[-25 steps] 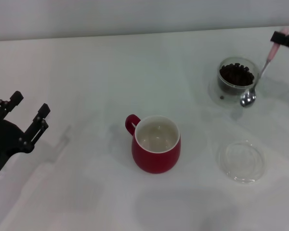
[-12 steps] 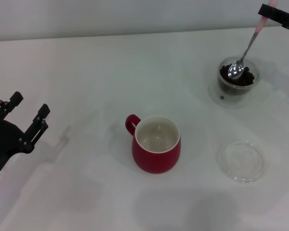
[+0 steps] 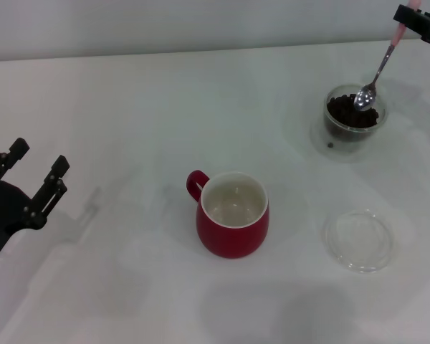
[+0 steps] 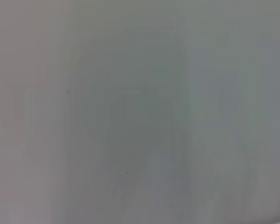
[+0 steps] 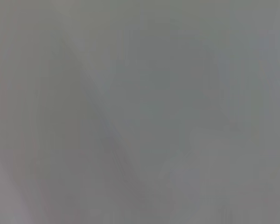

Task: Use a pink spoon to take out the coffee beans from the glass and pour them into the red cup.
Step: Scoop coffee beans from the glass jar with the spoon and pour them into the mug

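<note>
Your right gripper [image 3: 418,17] sits at the far right edge of the head view, closed on the pale pink handle end of the pink spoon [image 3: 378,72]. The stem slants down and inward, so the metal bowl hangs at the far rim of the glass [image 3: 353,118], right over the coffee beans [image 3: 351,112]. Whether the bowl already touches the beans or carries any is hard to tell from this angle; it looks bright and empty.

Judging by that, you are at the scoop itself. Dip the bowl into the heap near the middle, not against the wall, and tilt it so the beans roll in instead of being pushed aside. The glass is light and stands free, so press gently or it may slide or tip. Level the bowl before you lift, and come straight up past the rim.

The red cup [image 3: 233,213] stands well apart, nearer you and toward the centre, white inside showing no beans yet. Carry slowly and low across the table [image 3: 129,107], passing beside the flat clear dish [image 3: 359,240].

Your left gripper [image 3: 34,173] rests at the left edge with its fingers spread and holding nothing. Both wrist views show only blank grey.
</note>
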`<state>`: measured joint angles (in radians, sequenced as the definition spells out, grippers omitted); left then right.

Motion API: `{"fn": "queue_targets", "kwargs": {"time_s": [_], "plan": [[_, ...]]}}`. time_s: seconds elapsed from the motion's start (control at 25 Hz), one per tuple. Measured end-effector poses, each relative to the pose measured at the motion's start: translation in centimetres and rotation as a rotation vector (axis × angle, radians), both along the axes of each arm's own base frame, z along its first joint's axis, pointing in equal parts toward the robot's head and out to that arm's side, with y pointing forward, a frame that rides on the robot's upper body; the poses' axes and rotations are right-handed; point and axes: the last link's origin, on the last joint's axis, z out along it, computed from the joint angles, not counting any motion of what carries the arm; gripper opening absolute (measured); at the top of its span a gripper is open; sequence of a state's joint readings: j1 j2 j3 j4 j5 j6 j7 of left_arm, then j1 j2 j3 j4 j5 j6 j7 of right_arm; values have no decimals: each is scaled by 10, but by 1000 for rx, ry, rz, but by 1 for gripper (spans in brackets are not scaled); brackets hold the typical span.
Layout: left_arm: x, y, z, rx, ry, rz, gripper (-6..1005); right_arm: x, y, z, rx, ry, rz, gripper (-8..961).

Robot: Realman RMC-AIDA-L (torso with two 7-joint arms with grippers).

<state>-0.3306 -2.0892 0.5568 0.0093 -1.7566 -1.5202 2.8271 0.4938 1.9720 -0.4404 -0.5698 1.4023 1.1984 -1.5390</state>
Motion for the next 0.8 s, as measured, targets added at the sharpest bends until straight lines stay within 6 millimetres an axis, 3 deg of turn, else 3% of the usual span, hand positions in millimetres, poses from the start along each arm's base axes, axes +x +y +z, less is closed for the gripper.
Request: {"fn": "queue_targets", "kwargs": {"time_s": [0.8], "plan": [[0,1,1,1,2,-1,652,11,-2,-14,41,-79,-41,147]]}}
